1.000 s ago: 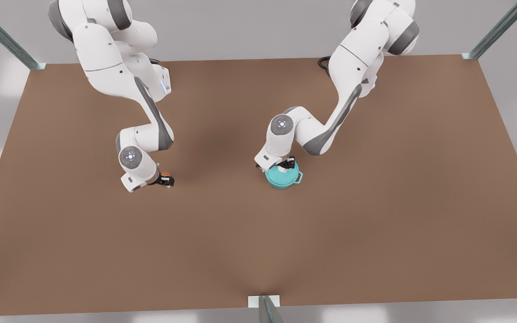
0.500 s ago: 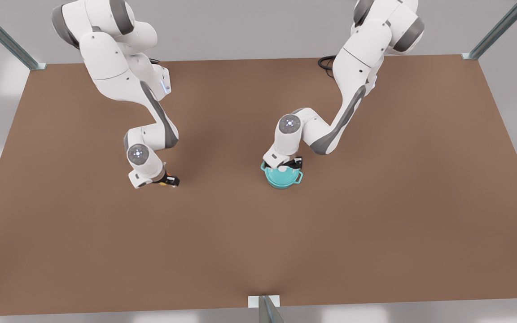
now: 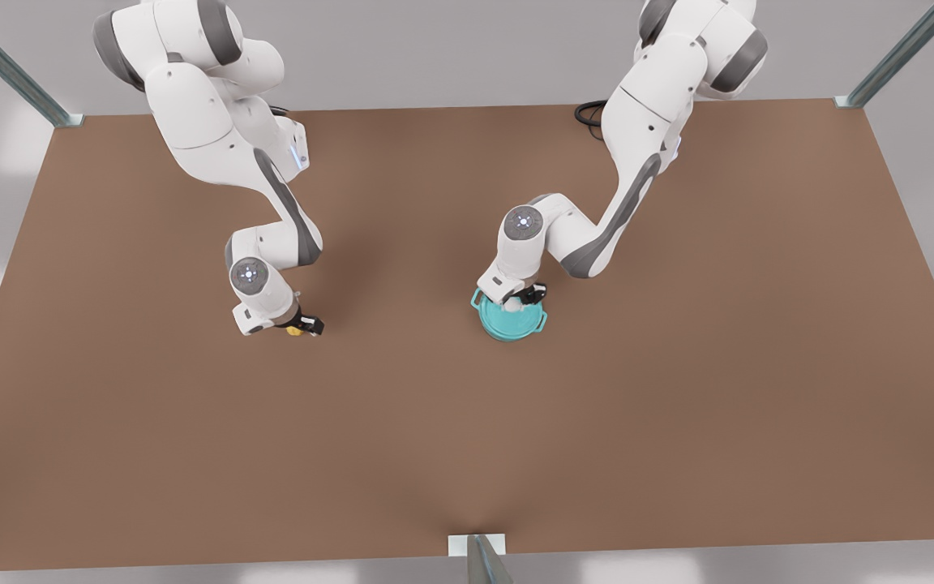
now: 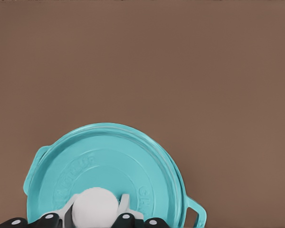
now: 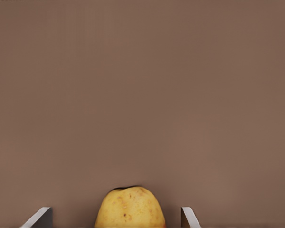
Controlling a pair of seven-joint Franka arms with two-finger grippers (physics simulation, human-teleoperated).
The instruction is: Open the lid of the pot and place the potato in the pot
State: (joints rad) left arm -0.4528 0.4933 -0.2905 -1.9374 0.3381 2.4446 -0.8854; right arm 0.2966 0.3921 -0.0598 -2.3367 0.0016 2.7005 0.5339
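Front view: left end effector (image 3: 520, 303) bent down over pot lid (image 3: 507, 319) knob.

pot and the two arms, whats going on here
The left pincer is down on the pot lid, its fingers either side of the white knob; the lid sits on the pot. The right pincer, at the front view's left, straddles the potato on the table, fingers apart.
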